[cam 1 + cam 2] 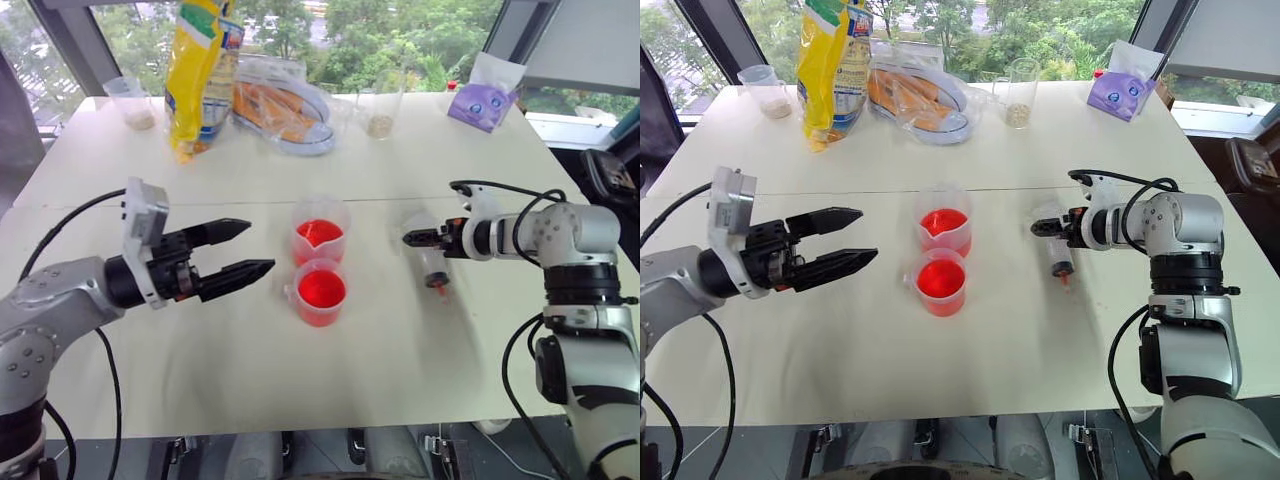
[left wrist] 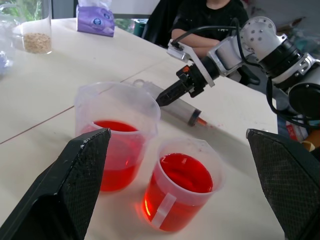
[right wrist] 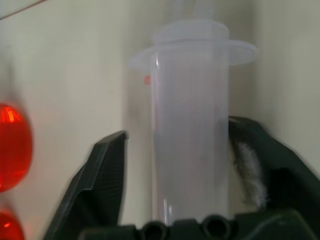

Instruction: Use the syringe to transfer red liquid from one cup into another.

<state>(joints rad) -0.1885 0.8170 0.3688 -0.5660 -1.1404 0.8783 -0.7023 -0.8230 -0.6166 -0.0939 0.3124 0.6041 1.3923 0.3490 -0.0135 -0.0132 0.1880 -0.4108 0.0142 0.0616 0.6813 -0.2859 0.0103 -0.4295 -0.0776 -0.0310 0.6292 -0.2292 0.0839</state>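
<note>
A: White table [image 1: 250, 370] sitting by big windows with trees outside. Counting: two cups of red liquid, one syringe, two grippers showing.

B: Cups first?

A: Taller spouted measuring cup [image 1: 321, 229] standing mid-table, red liquid [image 1: 320, 233] sitting low in it. Squat tabbed cup [image 1: 320, 292] standing right in front of it, nearly touching, filled higher with red.

B: Syringe?

A: Clear syringe [image 1: 431, 258] lying flat on the table right of the cups, red-orange tip pointing toward the robot. Right gripper [image 1: 412, 238] sitting over its barrel end. In the right wrist view the barrel [image 3: 190, 130] is lying between the two fingers [image 3: 102, 185], a gap showing on one side, so fingers are standing apart, not clamping.

B: Left side?

A: Left gripper [image 1: 243, 250] hovering left of the cups, fingers spread wide, holding nothing.

B: Clutter?

A: Far edge is holding a yellow bag [image 1: 200, 75], a clear plastic pack with orange contents [image 1: 285, 110], two clear cups with beige grains [image 1: 132, 102] [image 1: 380, 105], and a purple pouch [image 1: 483, 104]. Nothing is blocking the cups.

B: View differences?

A: Left wrist view is showing a person in black [image 2: 210, 20] seated past the table.
</note>
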